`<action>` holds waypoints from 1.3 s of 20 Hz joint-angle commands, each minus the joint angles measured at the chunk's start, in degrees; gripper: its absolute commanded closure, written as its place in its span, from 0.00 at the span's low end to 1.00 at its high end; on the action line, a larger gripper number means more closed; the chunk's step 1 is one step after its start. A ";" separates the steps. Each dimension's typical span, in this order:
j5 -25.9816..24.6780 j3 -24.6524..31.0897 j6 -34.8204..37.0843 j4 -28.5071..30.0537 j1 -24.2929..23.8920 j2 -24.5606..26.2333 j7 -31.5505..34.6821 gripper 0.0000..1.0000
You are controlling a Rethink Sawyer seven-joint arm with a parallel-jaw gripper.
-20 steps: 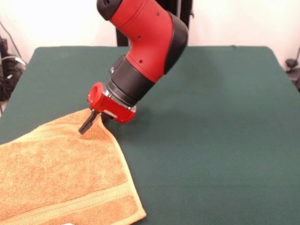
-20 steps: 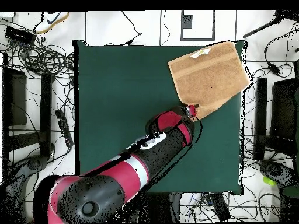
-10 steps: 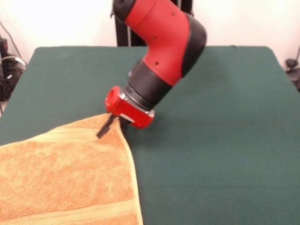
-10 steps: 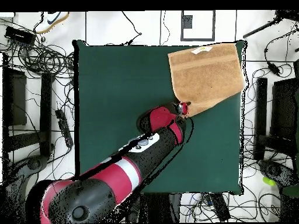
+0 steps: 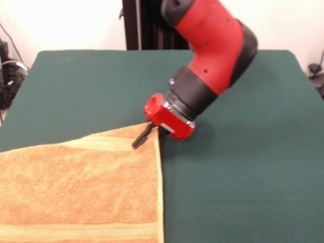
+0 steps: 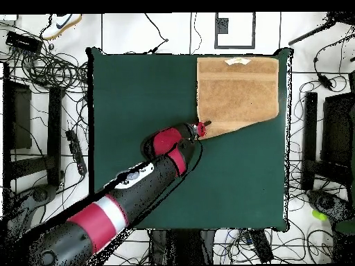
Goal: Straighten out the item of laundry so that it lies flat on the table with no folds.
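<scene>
The orange-tan towel (image 5: 81, 187) lies on the dark green table (image 5: 243, 167) at the front left of the front view, running off the picture's left and bottom edges. In the overhead view the towel (image 6: 239, 93) fills the table's (image 6: 139, 125) top right corner, with a small white label at its top edge. One woven band shows near each end. My gripper (image 5: 143, 136) is tilted down and pinches the towel's far right corner. In the overhead view the gripper (image 6: 204, 127) sits at the towel's lower left corner. That edge slants, so the towel is not square.
Cables, stands and dark equipment (image 6: 41, 76) surround the table on the floor. The red and black arm (image 6: 132, 187) crosses the table from the overhead view's bottom left. Green cloth (image 5: 253, 101) stretches right of the gripper.
My gripper has dragged the towel's corner to the right in the front view, left in the overhead view. The towel has turned and spread wider, its edges nearer square with the table.
</scene>
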 commanded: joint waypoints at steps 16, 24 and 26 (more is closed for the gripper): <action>8.89 -4.27 23.00 -9.35 9.71 18.11 30.00 1.00; 8.95 -0.30 25.21 -7.87 10.63 15.08 31.40 1.00; 9.30 0.43 25.92 -7.50 11.05 14.56 32.00 1.00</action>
